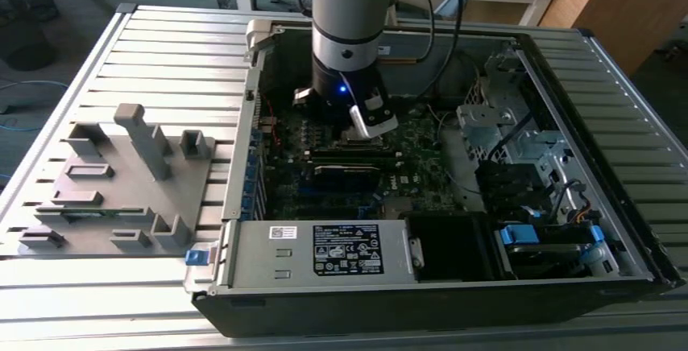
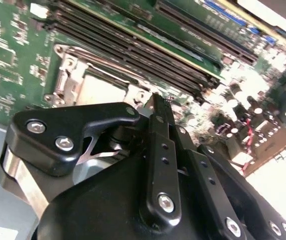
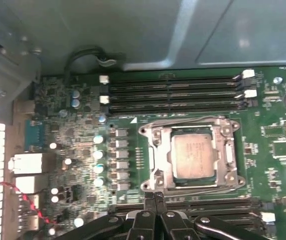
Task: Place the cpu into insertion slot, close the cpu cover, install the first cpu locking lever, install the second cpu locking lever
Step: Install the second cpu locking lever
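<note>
The cpu [image 3: 193, 157], a silver-grey square, lies in the insertion slot [image 3: 151, 159] on the green motherboard [image 3: 278, 150]. The silver cpu cover [image 3: 162, 145] lies flat around it like a frame. A thin wire lever [image 3: 183, 121] runs along the cover's side toward the memory slots; I cannot tell whether it is latched. My gripper [image 3: 154, 196] is shut with nothing between its fingers, its tips just off the cover's opposite side, low over the board. In the second wrist view the gripper [image 2: 158, 98] points at the cpu [image 2: 100, 92]. In the exterior view the gripper [image 1: 362, 130] reaches down into the open case.
The open computer case [image 1: 602, 69] walls in the board. Black memory slots [image 3: 173, 92] lie beside the socket, with more at the gripper's side. A power supply box [image 1: 322, 250] and drive cage [image 1: 505, 125] stand in the case. A grey fixture [image 1: 118, 182] sits at the exterior view's left.
</note>
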You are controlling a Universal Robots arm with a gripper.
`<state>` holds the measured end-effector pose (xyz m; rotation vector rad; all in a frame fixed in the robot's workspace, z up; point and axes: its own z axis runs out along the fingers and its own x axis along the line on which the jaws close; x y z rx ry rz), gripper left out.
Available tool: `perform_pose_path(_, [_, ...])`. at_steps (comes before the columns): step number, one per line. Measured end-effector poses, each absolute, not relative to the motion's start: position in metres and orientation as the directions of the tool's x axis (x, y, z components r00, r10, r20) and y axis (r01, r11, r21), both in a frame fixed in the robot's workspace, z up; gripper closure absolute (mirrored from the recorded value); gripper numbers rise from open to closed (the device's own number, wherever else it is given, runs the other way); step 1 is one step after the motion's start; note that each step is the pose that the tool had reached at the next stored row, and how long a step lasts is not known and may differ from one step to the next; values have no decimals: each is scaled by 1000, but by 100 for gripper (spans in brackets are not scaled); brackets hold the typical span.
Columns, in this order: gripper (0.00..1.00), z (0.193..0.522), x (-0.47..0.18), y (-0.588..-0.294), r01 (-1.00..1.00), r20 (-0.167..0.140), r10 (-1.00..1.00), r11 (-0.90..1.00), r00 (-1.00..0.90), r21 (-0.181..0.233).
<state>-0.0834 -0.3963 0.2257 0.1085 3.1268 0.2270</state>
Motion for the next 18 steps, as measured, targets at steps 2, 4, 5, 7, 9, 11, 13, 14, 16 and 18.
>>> perform_pose_path(2, [90,226,-77,-396,69,1,69,987,-998,144])
perform_pose_path(4, [90,225,-69,-396,69,1,69,987,-998,144])
perform_pose_path(5, [90,225,-66,-396,69,1,69,987,-998,144])
perform_pose_path(7, [90,225,-64,-394,69,1,69,988,-998,141])
perform_pose_path(9, [90,225,-63,-390,69,1,70,988,-998,136])
perform_pose_path(11, [90,225,-62,-387,69,1,69,989,-998,131])
perform_pose_path(13, [90,225,-61,-381,69,1,70,989,-998,127])
perform_pose_path(14, [90,225,-61,-379,69,1,70,990,-998,126])
perform_pose_path(16, [90,224,-60,-375,69,1,69,990,-998,124])
perform_pose_path(18, [90,224,-58,-371,69,0,69,990,-998,123])
